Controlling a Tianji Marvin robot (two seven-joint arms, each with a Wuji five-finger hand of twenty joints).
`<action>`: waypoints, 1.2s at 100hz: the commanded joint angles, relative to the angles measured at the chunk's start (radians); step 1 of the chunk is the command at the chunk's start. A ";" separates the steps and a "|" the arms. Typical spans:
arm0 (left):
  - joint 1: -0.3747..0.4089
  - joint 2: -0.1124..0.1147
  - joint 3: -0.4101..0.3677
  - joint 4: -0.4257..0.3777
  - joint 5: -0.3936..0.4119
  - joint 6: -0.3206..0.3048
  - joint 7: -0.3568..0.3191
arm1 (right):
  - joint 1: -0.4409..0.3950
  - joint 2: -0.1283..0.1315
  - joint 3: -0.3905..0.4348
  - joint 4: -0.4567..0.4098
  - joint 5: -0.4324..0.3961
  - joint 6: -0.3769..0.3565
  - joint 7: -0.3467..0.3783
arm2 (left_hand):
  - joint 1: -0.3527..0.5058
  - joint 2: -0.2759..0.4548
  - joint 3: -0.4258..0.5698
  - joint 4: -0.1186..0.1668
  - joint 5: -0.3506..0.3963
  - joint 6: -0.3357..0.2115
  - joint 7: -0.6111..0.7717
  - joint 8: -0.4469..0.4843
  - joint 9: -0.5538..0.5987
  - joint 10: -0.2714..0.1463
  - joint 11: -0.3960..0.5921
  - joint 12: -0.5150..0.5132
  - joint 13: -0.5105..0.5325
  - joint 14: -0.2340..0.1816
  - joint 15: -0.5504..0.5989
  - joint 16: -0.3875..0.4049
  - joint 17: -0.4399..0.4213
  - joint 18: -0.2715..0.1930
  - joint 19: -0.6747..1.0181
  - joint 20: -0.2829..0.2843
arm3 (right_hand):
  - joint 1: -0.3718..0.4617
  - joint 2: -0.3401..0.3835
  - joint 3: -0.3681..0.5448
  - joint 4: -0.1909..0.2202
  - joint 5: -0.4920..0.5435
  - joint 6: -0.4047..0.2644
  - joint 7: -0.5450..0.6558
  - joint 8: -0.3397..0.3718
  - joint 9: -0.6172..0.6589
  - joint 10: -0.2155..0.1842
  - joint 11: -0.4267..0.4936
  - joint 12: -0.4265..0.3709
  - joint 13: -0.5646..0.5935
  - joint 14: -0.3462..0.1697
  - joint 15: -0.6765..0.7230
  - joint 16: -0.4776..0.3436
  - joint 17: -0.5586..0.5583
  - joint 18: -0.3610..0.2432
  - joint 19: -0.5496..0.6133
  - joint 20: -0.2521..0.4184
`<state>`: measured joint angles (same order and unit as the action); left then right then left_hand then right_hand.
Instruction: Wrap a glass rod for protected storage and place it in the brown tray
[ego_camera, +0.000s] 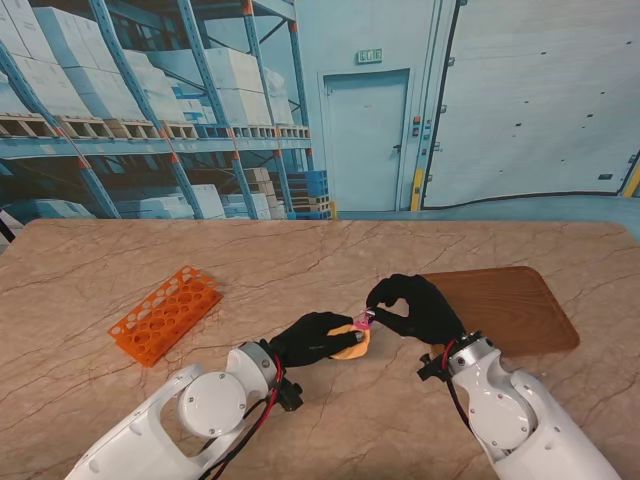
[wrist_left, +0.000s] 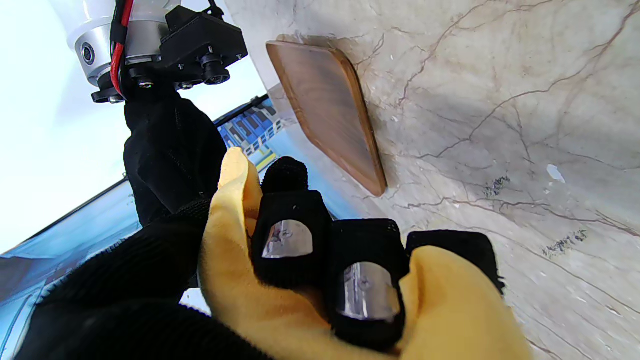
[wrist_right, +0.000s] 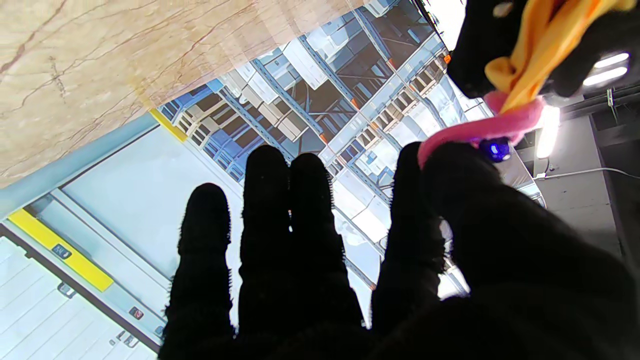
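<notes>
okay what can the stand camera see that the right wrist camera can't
Of the two, only the stand view shows the orange rack, the brown tray and the left hand's whole grip on the yellow cloth. Only the right wrist view shows a small blue bead beside the pink band, and three spread fingers of the right hand. Both show the cloth, the band pinched by the right hand, and the table.

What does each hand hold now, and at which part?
The left hand grips the yellow cloth bundle around its body. The right hand pinches the pink tie at the bundle's end between thumb and forefinger.
</notes>
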<state>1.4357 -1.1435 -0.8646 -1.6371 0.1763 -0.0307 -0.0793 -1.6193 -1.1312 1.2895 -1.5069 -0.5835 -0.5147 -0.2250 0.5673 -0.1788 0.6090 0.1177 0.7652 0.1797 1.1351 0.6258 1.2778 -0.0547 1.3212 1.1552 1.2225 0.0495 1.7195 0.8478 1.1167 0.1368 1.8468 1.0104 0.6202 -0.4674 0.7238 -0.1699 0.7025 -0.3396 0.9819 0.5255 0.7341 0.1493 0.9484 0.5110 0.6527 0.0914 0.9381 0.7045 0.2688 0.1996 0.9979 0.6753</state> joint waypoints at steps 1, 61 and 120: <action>0.009 -0.005 0.002 -0.008 -0.003 -0.003 -0.001 | 0.001 -0.005 -0.005 0.000 0.003 0.005 0.004 | -0.029 0.000 0.023 0.031 0.032 -0.011 0.010 0.009 0.065 -0.057 0.049 -0.011 0.048 -0.002 0.141 0.010 -0.002 -0.016 0.247 0.038 | 0.092 0.075 0.034 0.017 0.003 -0.114 0.023 0.018 0.008 -0.019 -0.018 -0.009 0.007 -0.035 -0.014 -0.006 -0.010 -0.014 -0.008 -0.006; 0.012 -0.006 -0.005 -0.013 -0.033 0.028 -0.014 | 0.047 0.006 -0.072 -0.005 0.214 0.091 0.190 | -0.018 -0.099 0.117 0.001 0.010 -0.007 -0.001 -0.052 0.065 -0.027 0.038 -0.010 0.048 -0.002 0.140 0.010 0.000 -0.031 0.247 0.054 | 0.065 0.021 0.071 0.005 0.043 -0.082 0.007 -0.052 0.011 -0.003 -0.039 -0.005 0.006 -0.021 -0.031 -0.005 -0.016 -0.003 -0.029 0.003; 0.024 -0.031 -0.008 0.005 -0.034 0.014 0.075 | 0.018 -0.014 -0.090 0.016 0.026 0.061 -0.017 | -0.206 -0.027 -0.364 -0.121 0.010 0.024 -0.095 0.026 0.029 -0.028 0.034 0.011 0.048 -0.026 0.129 0.016 0.002 -0.058 0.247 0.041 | -0.119 -0.122 0.168 -0.001 -0.019 0.033 0.035 -0.095 0.003 0.003 -0.007 0.009 0.012 -0.016 -0.010 0.012 0.002 0.006 -0.023 0.023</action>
<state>1.4507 -1.1640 -0.8730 -1.6319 0.1487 -0.0178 -0.0074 -1.5888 -1.1353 1.2064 -1.4923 -0.5529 -0.4438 -0.2429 0.4170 -0.2567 0.2896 0.0233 0.7653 0.1800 1.0689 0.6389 1.2868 -0.0659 1.3219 1.1477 1.2225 0.0454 1.7281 0.8485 1.1138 0.1313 1.8467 1.0226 0.5422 -0.5557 0.8660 -0.1556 0.7062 -0.3071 0.9970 0.4427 0.7342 0.1498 0.9209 0.5108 0.6529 0.0924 0.9052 0.7044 0.2680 0.2012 0.9714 0.6801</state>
